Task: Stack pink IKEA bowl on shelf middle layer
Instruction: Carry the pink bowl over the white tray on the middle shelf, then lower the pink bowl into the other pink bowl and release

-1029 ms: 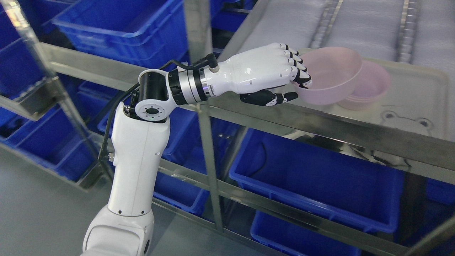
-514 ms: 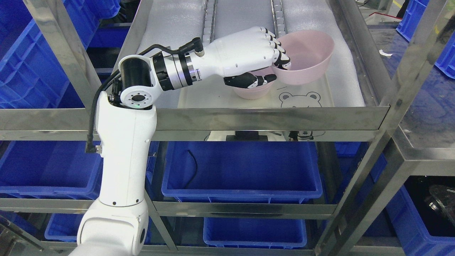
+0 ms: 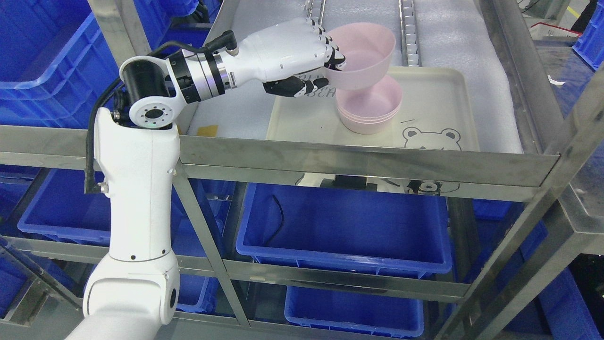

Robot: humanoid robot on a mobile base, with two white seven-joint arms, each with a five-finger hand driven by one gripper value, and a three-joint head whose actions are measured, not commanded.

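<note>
Since the earlier picture, the camera view had shifted, and the held bowl had been brought from beside the stack to a spot above it. The left robot hand (image 3: 315, 66), white with black fingertips, was seen closed on the near rim of a translucent pink plastic bowl (image 3: 365, 59): the four fingers (image 3: 330, 47) were curled over the rim into the bowl, and the thumb (image 3: 295, 87) was pressed beneath it from outside. The bowl was held tilted, its opening turned up and toward the camera, with its base just over a stack of pink plastic bowls (image 3: 370, 106); whether the two were touching could not be told. The stack was set on a cream rectangular tray printed with a bear face (image 3: 439, 108), which lay on the foam-lined level of a stainless steel shelf (image 3: 358, 163). Blue plastic bins (image 3: 339, 231) were seen on the levels below.
</note>
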